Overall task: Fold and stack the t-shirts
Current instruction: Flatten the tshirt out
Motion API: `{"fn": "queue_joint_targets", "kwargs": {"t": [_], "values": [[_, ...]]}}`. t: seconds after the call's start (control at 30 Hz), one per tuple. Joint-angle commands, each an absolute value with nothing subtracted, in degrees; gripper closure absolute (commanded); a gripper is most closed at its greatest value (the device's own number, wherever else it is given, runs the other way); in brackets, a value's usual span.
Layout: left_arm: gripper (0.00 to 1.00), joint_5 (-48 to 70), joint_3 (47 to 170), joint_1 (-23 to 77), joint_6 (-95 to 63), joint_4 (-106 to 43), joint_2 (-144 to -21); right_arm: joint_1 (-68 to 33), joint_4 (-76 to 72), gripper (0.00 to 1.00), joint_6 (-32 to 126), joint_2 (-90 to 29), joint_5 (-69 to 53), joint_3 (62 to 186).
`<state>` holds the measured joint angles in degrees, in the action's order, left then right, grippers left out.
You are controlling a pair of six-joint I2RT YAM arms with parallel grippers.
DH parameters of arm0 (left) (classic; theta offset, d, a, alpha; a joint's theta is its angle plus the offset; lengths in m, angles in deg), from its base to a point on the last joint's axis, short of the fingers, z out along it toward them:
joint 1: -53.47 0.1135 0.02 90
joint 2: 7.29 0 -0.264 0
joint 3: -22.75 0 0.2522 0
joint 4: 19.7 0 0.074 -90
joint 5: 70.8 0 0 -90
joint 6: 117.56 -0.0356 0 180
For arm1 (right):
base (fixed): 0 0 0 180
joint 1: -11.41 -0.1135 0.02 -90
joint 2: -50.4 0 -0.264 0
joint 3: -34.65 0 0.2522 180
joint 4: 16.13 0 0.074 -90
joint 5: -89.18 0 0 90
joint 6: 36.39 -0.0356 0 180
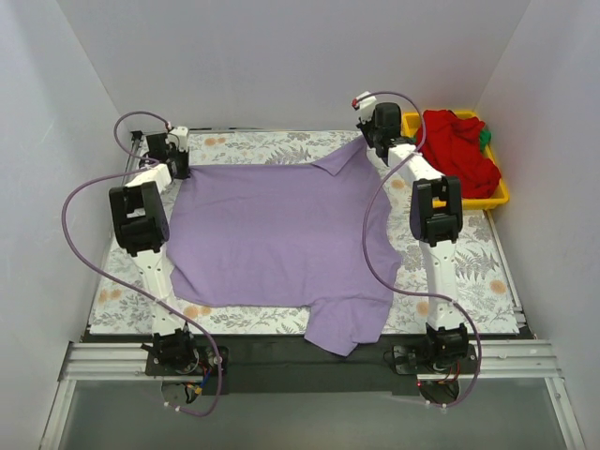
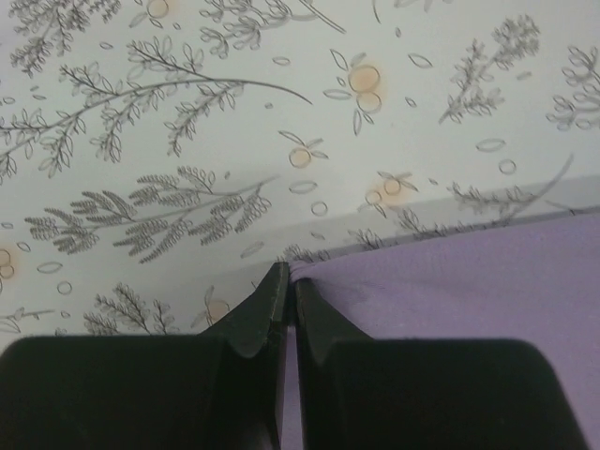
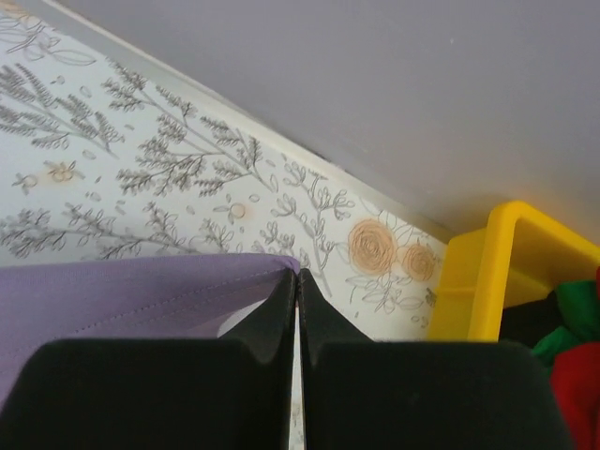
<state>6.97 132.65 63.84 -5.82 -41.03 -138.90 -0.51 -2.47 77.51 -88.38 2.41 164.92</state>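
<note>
A lavender-purple t-shirt (image 1: 272,230) lies spread over the floral cloth, one sleeve hanging past the near edge. My left gripper (image 1: 178,161) is at its far left corner, shut on the shirt's edge (image 2: 394,281). My right gripper (image 1: 373,131) is at its far right corner, shut on the shirt's edge (image 3: 169,291), which is lifted slightly off the cloth. A red t-shirt (image 1: 457,148) and a bit of a green one (image 1: 485,137) lie heaped in the yellow tray (image 1: 497,199) at the far right. No pale pink shirt shows.
The floral-patterned cloth (image 1: 469,272) covers the table. The yellow tray stands close to the right of my right gripper, its rim showing in the right wrist view (image 3: 487,272). White walls close in the back and both sides. Purple cables loop off both arms.
</note>
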Motion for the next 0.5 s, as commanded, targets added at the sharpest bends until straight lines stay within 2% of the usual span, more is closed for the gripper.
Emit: {"fn": "queue_joint_targets", "kwargs": {"t": [0.0, 0.07, 0.1, 0.13, 0.17, 0.2, 0.23, 0.3, 0.33, 0.47], "values": [[1.00, 10.8, 138.8, 64.1, -3.3, -44.8, -143.0, -0.8, -6.8, 0.99, 81.5, -92.1, 7.4, 174.7], [1.00, 11.3, 142.5, 64.1, -1.6, -45.6, -144.5, -1.2, -8.4, 0.99, 83.0, -93.8, 7.8, 177.2], [0.96, 11.8, 143.6, 64.1, -1.0, -46.0, -145.4, -1.3, -9.3, 0.99, 83.6, -94.7, 8.1, 178.3], [0.89, 11.9, 145.2, 64.0, -0.5, -46.3, -145.8, -1.8, -10.0, 0.82, 84.8, -94.8, 8.6, 178.4], [0.73, 12.1, 146.0, 64.1, 0.5, -46.6, -145.9, -2.0, -11.0, 0.71, 85.3, -94.7, 8.7, 178.5], [0.62, 12.3, 146.6, 64.1, 1.2, -47.3, -145.5, -2.2, -10.9, 0.60, 85.8, -94.0, 8.8, 178.4], [0.56, 12.2, 147.0, 64.2, 1.7, -47.7, -145.0, -2.3, -10.9, 0.42, 86.0, -93.2, 9.3, 178.0], [0.45, 9.5, 147.4, 64.6, 2.6, -50.2, -142.0, -2.4, -9.3, 0.31, 86.5, -88.5, 8.3, 175.4], [0.43, 6.4, 147.6, 65.0, 2.7, -51.8, -140.9, -2.5, -8.5, 0.25, 87.0, -86.4, 7.6, 171.5], [0.42, -2.2, 148.6, 66.6, 1.0, -64.0, -135.1, -2.6, 0.8, 0.15, 87.1, -73.6, 4.7, 159.6]]}}
